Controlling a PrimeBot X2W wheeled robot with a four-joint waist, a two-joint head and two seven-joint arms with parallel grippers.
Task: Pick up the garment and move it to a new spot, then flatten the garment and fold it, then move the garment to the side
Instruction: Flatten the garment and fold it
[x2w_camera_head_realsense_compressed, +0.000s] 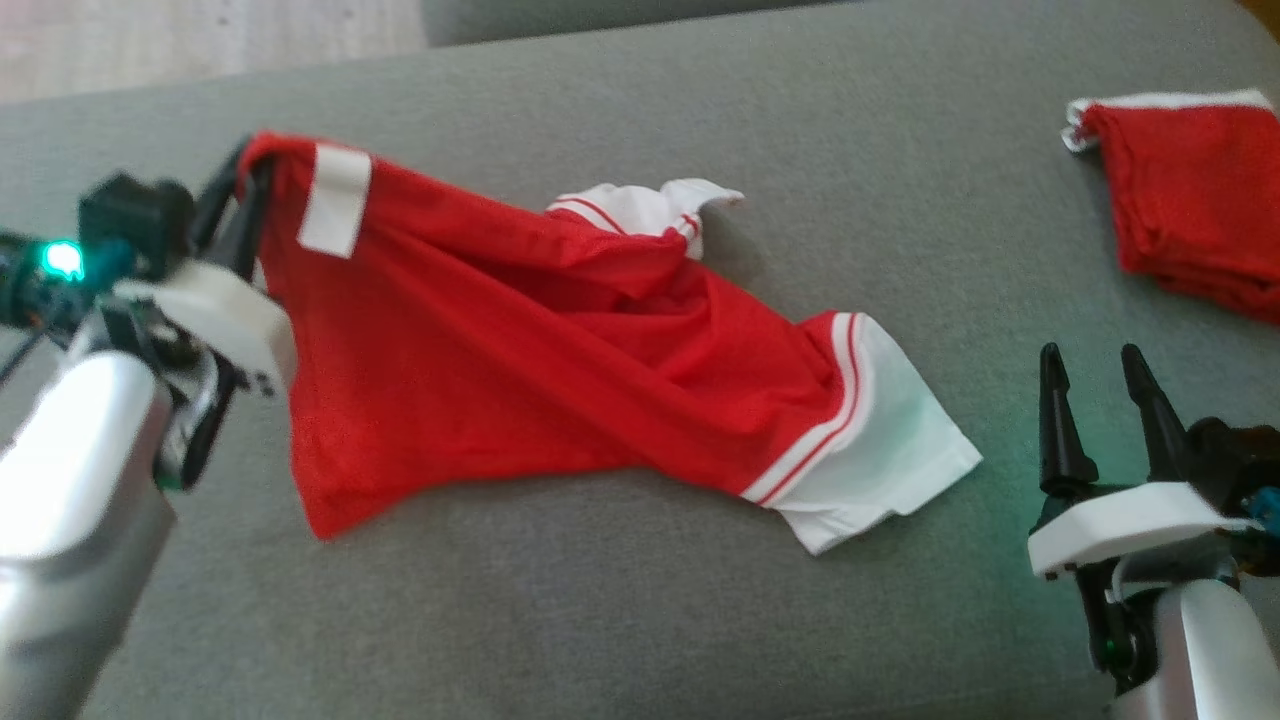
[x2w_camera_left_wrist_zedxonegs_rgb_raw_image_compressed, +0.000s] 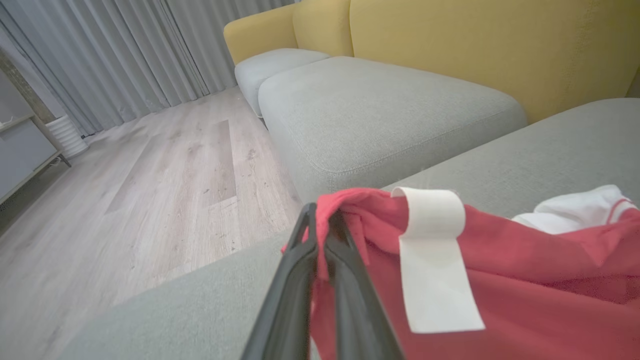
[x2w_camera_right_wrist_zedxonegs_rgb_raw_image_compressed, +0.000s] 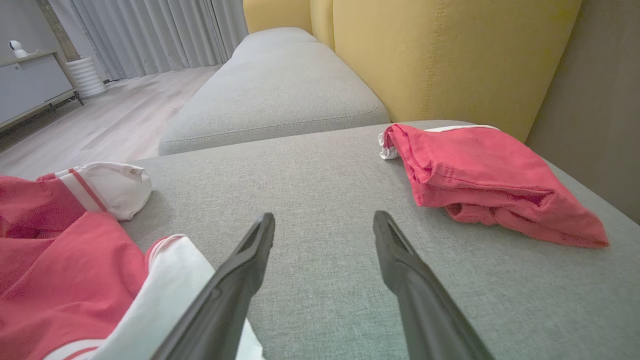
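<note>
Left gripper (x2w_camera_head_realsense_compressed: 248, 168) is pinched right down on a bunched corner of the red shirt (x2w_camera_head_realsense_compressed: 480, 350) - in the left wrist view you can see the fabric squeezed between the two dark fingers, with a white tab (x2w_camera_left_wrist_zedxonegs_rgb_raw_image_compressed: 435, 260) hanging just right of the grip. That corner is lifted at the far left, and the rest of the shirt drapes down from it onto the grey cushion (x2w_camera_head_realsense_compressed: 600, 620).

Right gripper (x2w_camera_head_realsense_compressed: 1090, 360) is holding nothing, jaws spread wide, hovering well above the cushion at the near right.

The part that matters: the shirt's long axis runs diagonally, from the held corner at far left down to the white-cuffed sleeve (x2w_camera_head_realsense_compressed: 890, 440) at near right. That sleeve end lies just left of the right gripper, close but not touching, so the right arm is clearly the nearer one for that end. My guess is flattening needs a second grip there, to pull against the left. The other sleeve (x2w_camera_head_realsense_compressed: 650, 210) is crumpled on the far side.

There's also a folded red garment (x2w_camera_head_realsense_compressed: 1190, 220) well apart at the far right - not in the way.
</note>
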